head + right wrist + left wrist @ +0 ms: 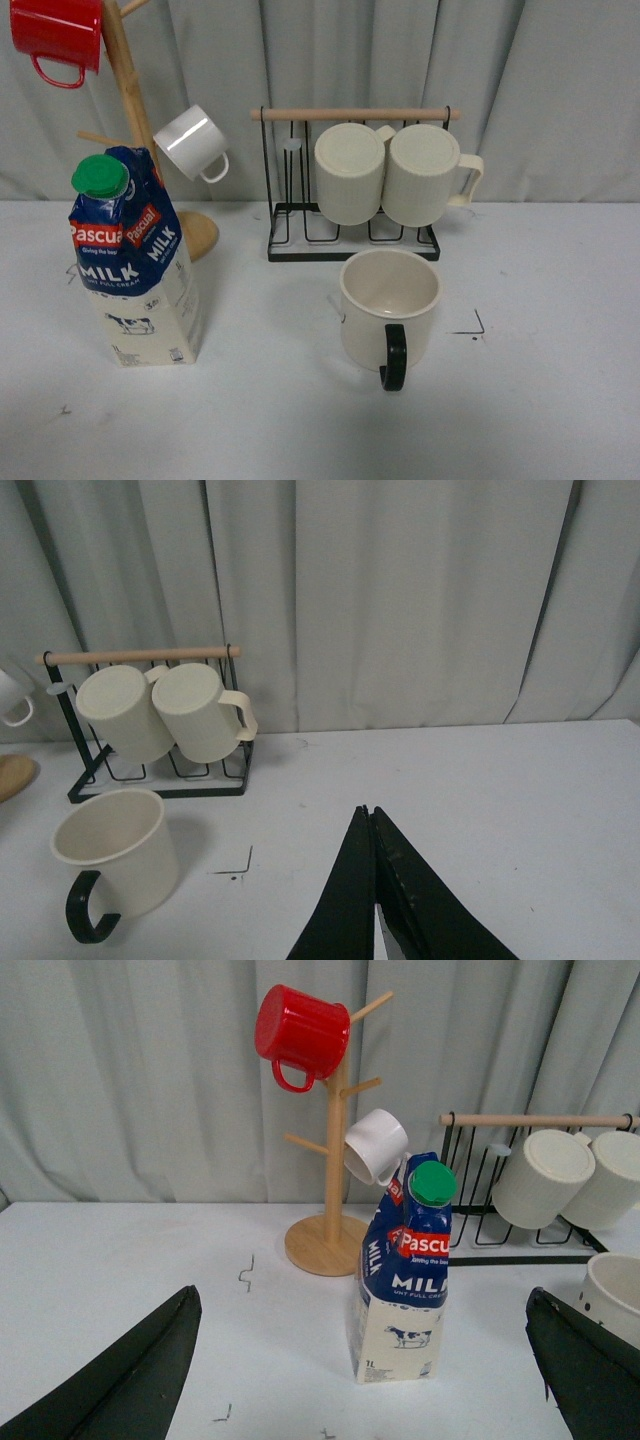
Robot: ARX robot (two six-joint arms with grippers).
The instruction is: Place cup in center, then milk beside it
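The cup (389, 312), a wide cream mug with a black loop handle, stands upright on the white table in front of the black rack, handle toward me. It also shows in the right wrist view (115, 858) and at the edge of the left wrist view (615, 1295). The milk (135, 262), a blue and cream Pascual carton with a green cap, stands upright at the left; in the left wrist view (405, 1275) it sits ahead of my open, empty left gripper (365, 1360). A black corner mark (472, 327) of the center lies right of the cup. My right gripper (368, 815) is shut and empty.
A black wire rack (352, 215) with a wooden bar holds two ribbed cream mugs (350, 172). A wooden mug tree (135, 110) carries a red mug (57, 32) and a small white mug (192, 143) behind the milk. A grey curtain closes the back.
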